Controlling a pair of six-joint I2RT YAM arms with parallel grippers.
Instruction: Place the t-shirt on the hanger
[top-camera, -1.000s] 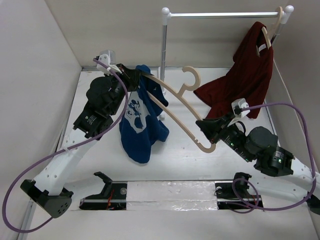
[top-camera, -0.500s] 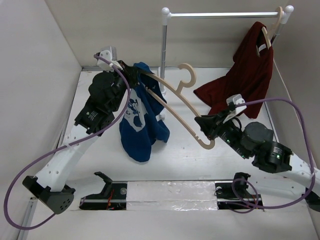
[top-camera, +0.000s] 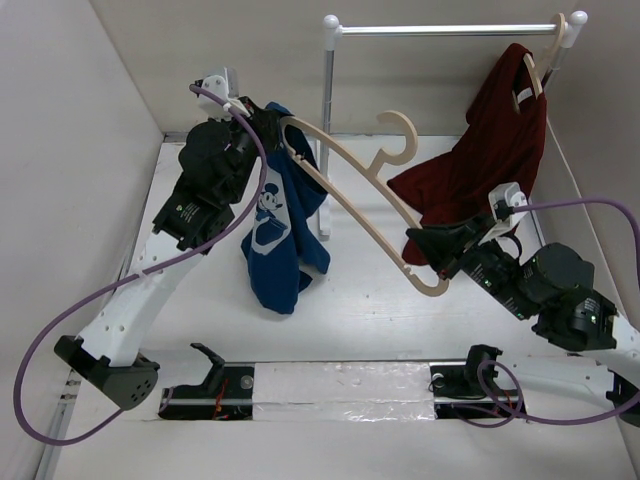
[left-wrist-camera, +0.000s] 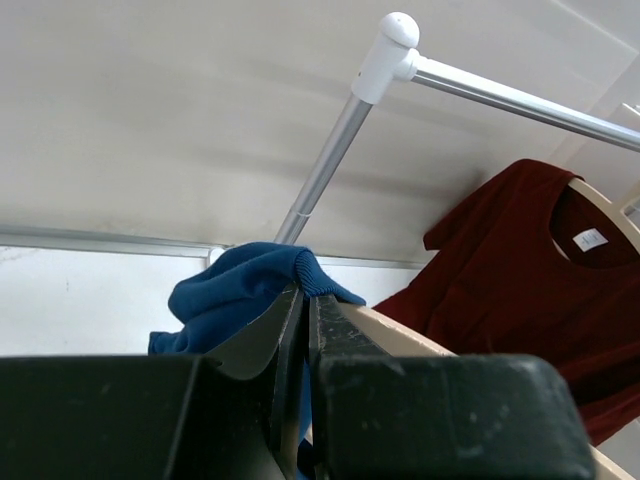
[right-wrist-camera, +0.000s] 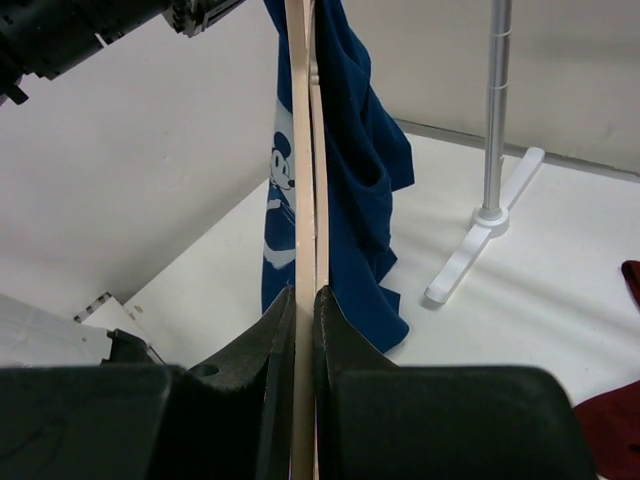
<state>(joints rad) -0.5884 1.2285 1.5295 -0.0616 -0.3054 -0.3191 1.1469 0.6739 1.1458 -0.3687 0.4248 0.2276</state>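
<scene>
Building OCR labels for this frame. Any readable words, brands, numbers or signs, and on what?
No readable text in any view.
White neck tag on the dark red shirt: print too small to read.
White mouse print on the t-shirt: picture only, no words visible.
Small pale marks on the left arm and right arm: too blurred to read.

My worktop (top-camera: 370, 320) is plain white, shut in by pale walls (top-camera: 60, 150) on the left, far and right sides. The clothes rail's white foot (right-wrist-camera: 468, 258) stands flat on it toward the back. Along the near edge runs a silvery strip (top-camera: 340, 383), between my two arm bases (top-camera: 470, 372). The t-shirt (top-camera: 272, 255) hangs low above the worktop; I cannot tell whether its hem touches.
</scene>
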